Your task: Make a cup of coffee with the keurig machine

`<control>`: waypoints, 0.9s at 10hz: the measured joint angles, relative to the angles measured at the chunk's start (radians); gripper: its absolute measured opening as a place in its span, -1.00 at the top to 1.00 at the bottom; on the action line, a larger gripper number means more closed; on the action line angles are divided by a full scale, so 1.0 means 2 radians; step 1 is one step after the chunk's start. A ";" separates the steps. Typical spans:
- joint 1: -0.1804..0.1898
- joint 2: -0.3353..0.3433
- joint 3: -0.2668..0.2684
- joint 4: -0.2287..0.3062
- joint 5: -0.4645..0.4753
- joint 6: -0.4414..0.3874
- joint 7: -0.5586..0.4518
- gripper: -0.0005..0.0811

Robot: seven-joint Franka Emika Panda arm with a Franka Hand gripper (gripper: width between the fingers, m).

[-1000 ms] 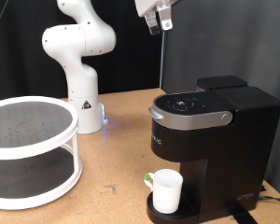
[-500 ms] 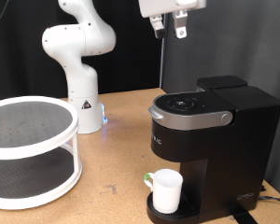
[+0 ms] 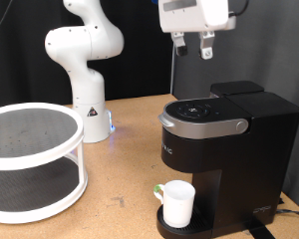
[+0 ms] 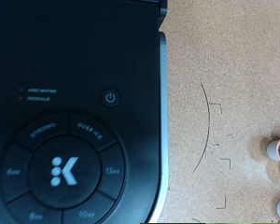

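At the left edge of the wooden desk (image 3: 120, 159) stands a white round two-level shelf (image 3: 30, 159), and behind it, near the back edge, is the white robot arm base (image 3: 85, 60). The white cylindrical cup (image 3: 177, 203) with a green patch on its handle stands on the drip tray of the black boxy keurig machine (image 3: 224, 149), whose lid is closed, near the front right corner of the desk. The gripper (image 3: 191, 43) hangs high above the machine with its two fingers apart and nothing between them, and the wrist view looks down on the round button panel (image 4: 65, 173) of the lid.

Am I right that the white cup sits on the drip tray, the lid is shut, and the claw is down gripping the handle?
Not quite. In the exterior view the claw hangs high above the keurig machine, touching nothing and empty. The rest holds: the white cup stands on the drip tray and the lid is shut.
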State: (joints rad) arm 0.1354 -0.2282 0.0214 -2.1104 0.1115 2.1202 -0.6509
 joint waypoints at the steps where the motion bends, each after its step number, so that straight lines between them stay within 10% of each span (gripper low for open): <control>1: 0.000 0.005 0.004 -0.002 -0.004 0.009 0.007 -0.97; 7: 0.000 0.020 0.019 -0.040 -0.027 0.065 0.026 -0.97; 9: 0.000 0.020 0.023 -0.056 -0.033 0.080 0.030 -0.66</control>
State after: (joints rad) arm 0.1350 -0.1875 0.0667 -2.2219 0.0451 2.2811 -0.5918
